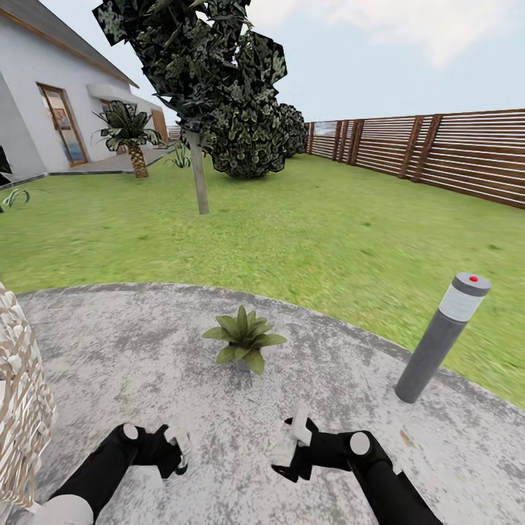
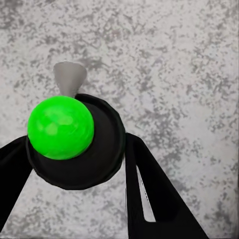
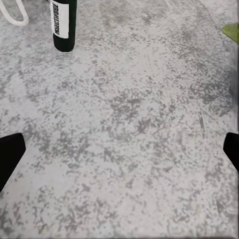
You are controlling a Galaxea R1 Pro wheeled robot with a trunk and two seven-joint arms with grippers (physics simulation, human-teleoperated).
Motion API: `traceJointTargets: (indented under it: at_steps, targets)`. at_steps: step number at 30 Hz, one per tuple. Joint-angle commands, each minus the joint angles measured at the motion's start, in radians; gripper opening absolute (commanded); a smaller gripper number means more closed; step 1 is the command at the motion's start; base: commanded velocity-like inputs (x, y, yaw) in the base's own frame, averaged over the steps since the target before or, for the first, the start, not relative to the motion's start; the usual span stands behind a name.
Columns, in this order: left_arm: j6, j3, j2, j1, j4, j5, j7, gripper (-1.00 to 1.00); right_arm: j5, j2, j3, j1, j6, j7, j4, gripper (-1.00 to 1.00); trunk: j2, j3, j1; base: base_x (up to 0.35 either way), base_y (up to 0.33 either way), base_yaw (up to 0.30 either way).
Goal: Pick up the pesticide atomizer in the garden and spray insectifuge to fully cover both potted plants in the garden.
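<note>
One potted plant point(image 1: 244, 337), a low rosette of pointed green leaves in a tiny grey pot, stands on the speckled paving just ahead of my arms. The second one is out of view. The pesticide atomizer point(image 2: 74, 134) has a black round body, a bright green cap and a grey nozzle. It sits between the fingers of my left gripper point(image 2: 74, 149), which is shut on it. The right wrist view shows its black body with a white label point(image 3: 63, 25). My left gripper point(image 1: 177, 448) is low over the paving. My right gripper point(image 1: 292, 441) is beside it, open and empty point(image 3: 119, 154).
A grey bollard lamp point(image 1: 441, 339) stands at the right edge of the paving. A pale woven object point(image 1: 22, 408) is close on my left. On the lawn beyond are a thin tree trunk point(image 1: 198, 182), a dark bush point(image 1: 251, 142) and a slat fence point(image 1: 437, 149).
</note>
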Motion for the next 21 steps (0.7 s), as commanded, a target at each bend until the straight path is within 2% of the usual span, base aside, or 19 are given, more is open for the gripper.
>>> traceJointTargets:
  at_steps: [1,2,4,6,7,10,11,13,14,17,18,21]
  targets:
    - [0.021,0.028,-0.003,-0.001,-0.002,-0.002,-0.007,-1.0,0.006,-0.001,-0.009,0.0,0.0,0.0,-0.001,1.0,0.0,-0.001,0.0,0.0,0.0,0.0]
    - [0.041,0.044,-0.004,-0.002,-0.002,-0.003,-0.007,-1.0,0.006,-0.002,-0.029,0.0,0.0,-0.007,0.0,1.0,0.0,-0.001,0.0,0.0,0.0,0.0]
    - [0.086,0.06,-0.006,-0.001,-0.003,-0.001,-0.007,-1.0,0.005,-0.003,-0.111,0.001,-0.001,-0.045,0.002,1.0,0.0,-0.001,0.0,0.0,0.0,0.0]
    - [0.119,0.066,-0.011,-0.001,-0.004,0.002,-0.007,-1.0,0.004,-0.003,-0.223,0.003,-0.006,-0.092,0.023,1.0,0.0,-0.001,0.0,0.0,0.0,0.0]
    - [0.134,0.069,-0.021,-0.002,-0.008,0.002,-0.007,-1.0,0.002,-0.003,-0.321,0.004,-0.028,-0.122,0.074,1.0,0.0,-0.001,0.0,0.0,0.0,0.0]
    - [0.153,0.072,-0.038,-0.005,-0.011,0.003,-0.008,-1.0,0.002,-0.004,-0.449,0.005,-0.127,-0.142,0.179,1.0,0.0,-0.001,0.0,0.0,0.0,0.0]
    - [0.185,0.074,-0.047,-0.008,-0.012,0.003,-0.008,-1.0,0.002,-0.004,-0.515,0.005,-0.189,-0.161,0.237,1.0,0.0,-0.001,0.0,0.0,0.0,0.0]
    - [0.252,0.074,-0.055,-0.011,-0.014,0.005,-0.009,-1.0,0.003,-0.004,-0.597,0.006,-0.263,-0.208,0.314,1.0,0.0,-0.001,0.0,0.0,0.0,0.0]
    - [0.304,0.074,-0.062,-0.014,-0.016,0.007,-0.01,-1.0,0.004,-0.004,-0.643,0.007,-0.313,-0.256,0.37,1.0,0.0,-0.001,0.0,0.0,0.0,0.0]
    - [0.381,0.073,-0.085,-0.039,-0.017,0.007,-0.011,-1.0,0.006,-0.003,-0.684,0.007,-0.414,-0.38,0.466,1.0,0.0,-0.001,0.0,0.0,0.0,0.0]
    - [0.422,0.073,-0.094,-0.057,-0.016,0.007,-0.011,-1.0,0.006,-0.004,-0.691,0.01,-0.463,-0.45,0.514,1.0,0.0,-0.001,0.0,0.0,0.0,0.0]
    - [0.533,0.07,-0.101,-0.088,-0.016,0.008,-0.012,-1.0,0.007,-0.004,-0.696,0.026,-0.547,-0.54,0.597,1.0,0.0,-0.001,0.0,0.0,0.0,0.0]
